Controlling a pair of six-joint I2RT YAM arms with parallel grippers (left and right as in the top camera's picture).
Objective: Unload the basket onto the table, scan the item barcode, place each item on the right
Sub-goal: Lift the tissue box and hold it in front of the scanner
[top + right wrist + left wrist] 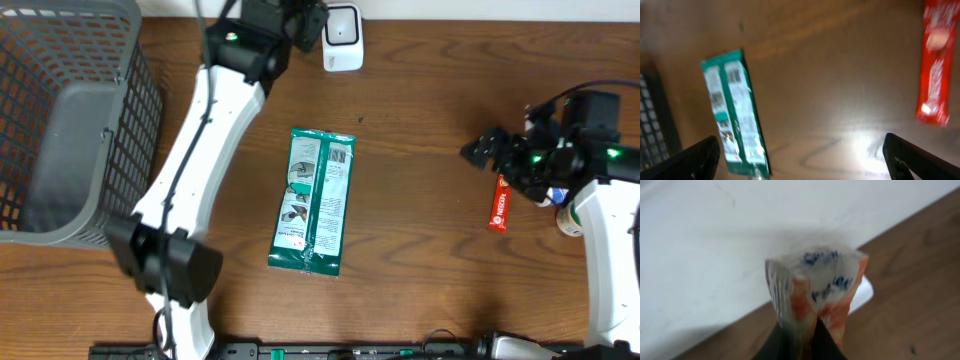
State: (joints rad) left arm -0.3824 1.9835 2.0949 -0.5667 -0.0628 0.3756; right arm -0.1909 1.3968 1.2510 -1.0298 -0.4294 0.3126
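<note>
My left gripper [802,341] is shut on the item, a clear and orange packet [815,287] with blue print, which stands upright between the black fingers. Just behind the packet a corner of the white barcode scanner [865,292] shows. In the overhead view the left gripper [300,25] is at the table's far edge, right beside the scanner [342,40]; the packet is hidden there. My right gripper [480,150] hangs open over the table on the right, with nothing between its fingers [695,160].
A green packet [315,200] lies flat mid-table, also seen in the right wrist view [732,115]. A red packet [499,203] lies by the right arm, with a white container [570,218] beside it. A grey mesh basket [60,120] stands at far left.
</note>
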